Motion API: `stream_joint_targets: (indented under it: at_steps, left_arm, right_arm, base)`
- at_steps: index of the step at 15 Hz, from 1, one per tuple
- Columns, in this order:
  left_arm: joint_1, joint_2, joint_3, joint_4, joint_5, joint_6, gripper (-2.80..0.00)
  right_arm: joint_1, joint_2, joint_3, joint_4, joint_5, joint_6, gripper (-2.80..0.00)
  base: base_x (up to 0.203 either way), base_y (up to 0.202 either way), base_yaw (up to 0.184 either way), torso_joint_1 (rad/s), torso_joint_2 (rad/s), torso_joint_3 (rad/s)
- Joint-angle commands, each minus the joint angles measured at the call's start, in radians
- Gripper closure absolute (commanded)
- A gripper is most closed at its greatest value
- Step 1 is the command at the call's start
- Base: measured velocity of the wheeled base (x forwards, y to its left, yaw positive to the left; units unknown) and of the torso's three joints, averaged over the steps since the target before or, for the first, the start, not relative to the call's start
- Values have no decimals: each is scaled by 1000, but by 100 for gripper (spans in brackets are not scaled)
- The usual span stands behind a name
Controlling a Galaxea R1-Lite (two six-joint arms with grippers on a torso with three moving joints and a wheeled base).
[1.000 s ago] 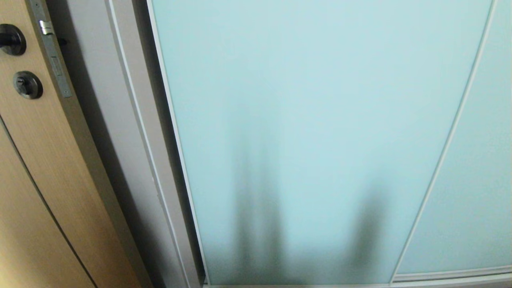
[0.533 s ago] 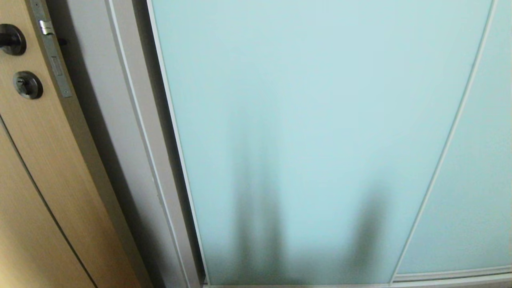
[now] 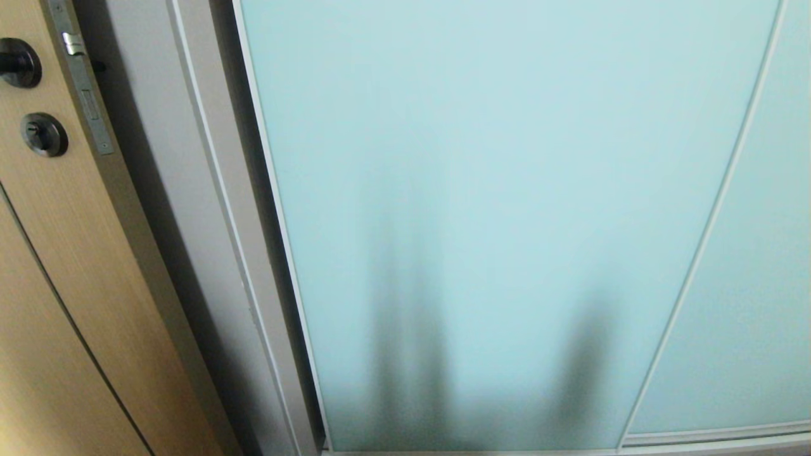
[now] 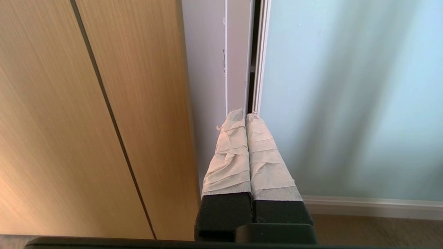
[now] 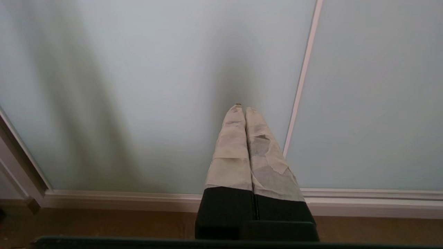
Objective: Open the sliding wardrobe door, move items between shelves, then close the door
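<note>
The sliding wardrobe door (image 3: pixel 494 190) is a tall pale aqua frosted-glass panel in a thin silvery frame, and it fills most of the head view, standing closed. It also shows in both wrist views (image 4: pixel 346 103) (image 5: pixel 155 86). My left gripper (image 4: pixel 245 113) is shut with nothing in it; its taped fingers point at the door's left frame edge (image 4: pixel 260 69), short of it. My right gripper (image 5: pixel 243 108) is shut and empty, pointing at the lower glass beside a thin vertical frame strip (image 5: pixel 301 86). Neither arm appears in the head view. The items and shelves are hidden behind the door.
A light oak door (image 3: pixel 57 266) with black fittings (image 3: pixel 43 134) stands left of the wardrobe, past a grey side post (image 3: pixel 209 190). A second aqua panel (image 3: pixel 747 285) lies to the right. The bottom rail (image 5: pixel 363 199) runs above the wooden floor (image 5: pixel 104 224).
</note>
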Motion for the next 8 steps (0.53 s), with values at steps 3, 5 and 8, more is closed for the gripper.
stream_joint_targets:
  at_steps: [3,5,8]
  left_arm:
    - [0,2,1,0,0,0,0]
    - [0,2,2,0,0,-1,0]
    - [0,2,1,0,0,0,0]
  right_arm:
    - [0,1,2,-1,-2,4,0]
    - [0,1,0,-1,-2,2,0]
    - [0,1,0,-1,-2,4,0]
  base:
    - [0,0,0,0,0,0]
    - [0,0,0,0,0,0]
    - [0,0,0,0,0,0]
